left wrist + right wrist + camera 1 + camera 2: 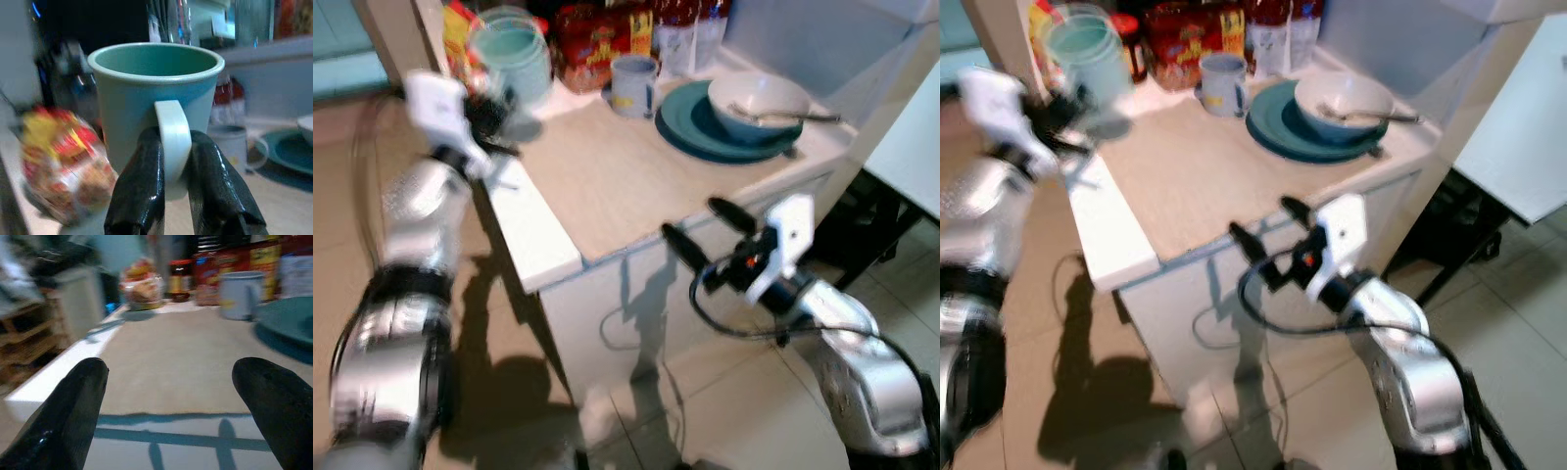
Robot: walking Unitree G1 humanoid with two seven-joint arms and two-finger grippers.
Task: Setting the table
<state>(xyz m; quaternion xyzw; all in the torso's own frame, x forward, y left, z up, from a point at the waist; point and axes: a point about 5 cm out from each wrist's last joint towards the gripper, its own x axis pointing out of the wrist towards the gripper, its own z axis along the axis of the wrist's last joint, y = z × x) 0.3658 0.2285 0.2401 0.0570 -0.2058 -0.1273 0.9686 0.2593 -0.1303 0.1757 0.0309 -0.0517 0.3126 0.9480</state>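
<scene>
Teal mug [155, 98]: pinched by its handle in left hand [178, 196], raised above the counter [607, 176] at its far left edge. Right hand [705, 235]: released, fingers spread, before counter front. Placement, probably beside plate [680, 122]: lower level, release after contact.

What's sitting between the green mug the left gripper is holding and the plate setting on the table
Mainly the grey mug, which stands on the tabletop just beside the teal plate, on the side facing the green mug. The left gripper holds that mug by its handle above the table's far left corner. The wood surface nearer the robot looks bare.
</scene>
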